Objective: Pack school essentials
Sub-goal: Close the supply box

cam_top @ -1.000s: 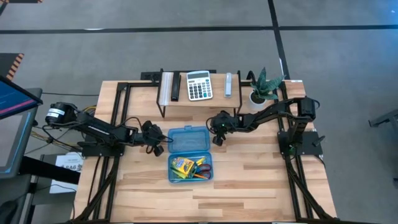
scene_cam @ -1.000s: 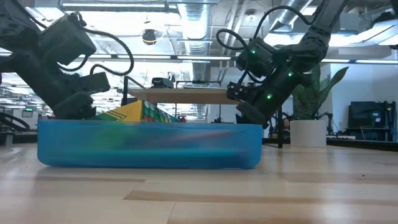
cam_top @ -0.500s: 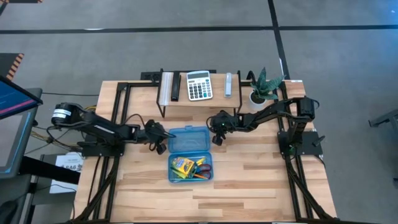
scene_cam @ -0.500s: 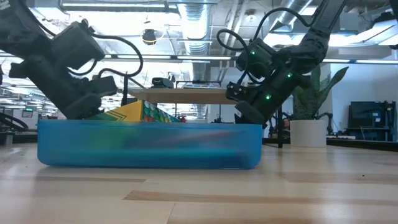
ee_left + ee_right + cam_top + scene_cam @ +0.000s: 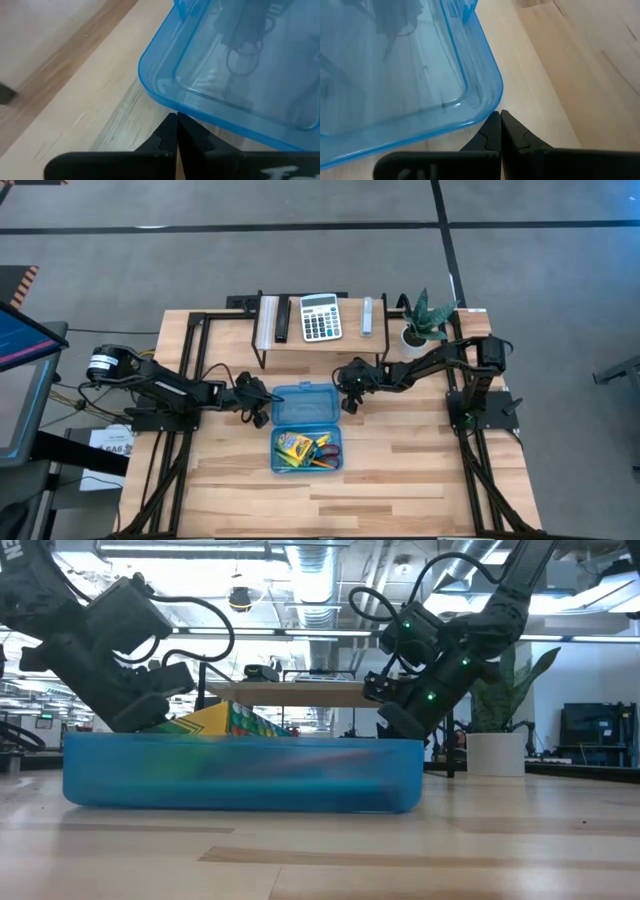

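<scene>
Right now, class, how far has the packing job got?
Done: crayon box and scissors lie in the case's tray. In hand: shut left gripper and right gripper flank the open lid, each at a corner. Left: closing it.

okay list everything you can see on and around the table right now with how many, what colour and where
Plastic case: one, see-through blue, lying open at the table's middle, lid half between the two grippers.
Crayon box: one, yellow-green, in the case's near half.
Scissors: one, red-handled, beside the crayon box in the case.
Calculator: one, grey-white, on the shelf at the back.
Shelf: one, light wood on black legs, back of the table.
Potted plant: one, green in a white pot, right of the shelf.
Table: one, light wood.
Left gripper: one, black, fingers shut, at the lid's left corner.
Right gripper: one, black, fingers shut, at the lid's right corner.
</scene>
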